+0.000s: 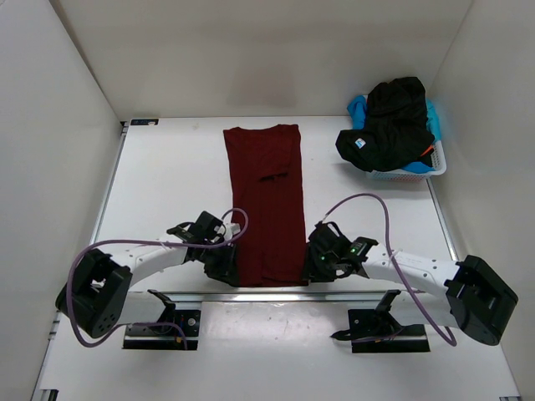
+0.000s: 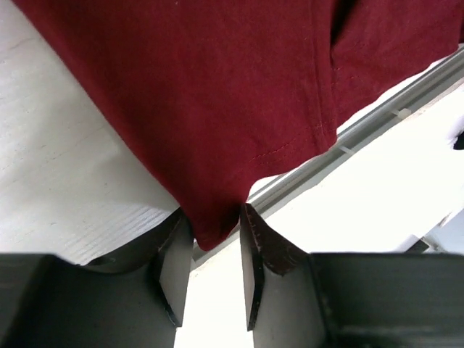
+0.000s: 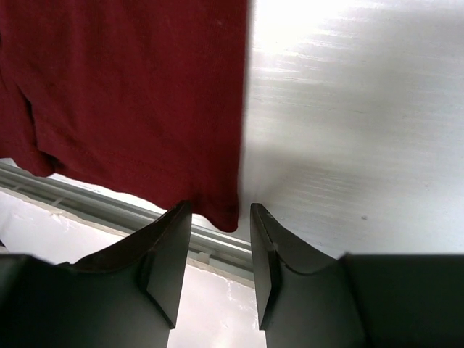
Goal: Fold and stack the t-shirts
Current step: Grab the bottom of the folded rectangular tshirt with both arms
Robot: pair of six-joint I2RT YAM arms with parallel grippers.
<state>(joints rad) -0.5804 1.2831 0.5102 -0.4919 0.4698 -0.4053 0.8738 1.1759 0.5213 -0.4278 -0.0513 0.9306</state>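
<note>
A dark red t-shirt [image 1: 267, 200] lies on the table as a long narrow strip, running from the far side down to the near edge. My left gripper [image 1: 227, 266] is at its near left corner. In the left wrist view the jaws of this gripper [image 2: 216, 214] stand apart, with the red corner [image 2: 210, 225] lying between the tips. My right gripper [image 1: 316, 261] is at the near right corner. The right wrist view shows that gripper [image 3: 221, 209] open too, the red hem corner [image 3: 225, 210] between the tips with a gap beside it.
A white lattice basket [image 1: 438, 164] stands at the back right, heaped with a black t-shirt [image 1: 391, 125] over light blue cloth [image 1: 358, 109] and a sliver of orange [image 1: 431, 150]. A metal rail [image 1: 276, 292] runs along the table's near edge.
</note>
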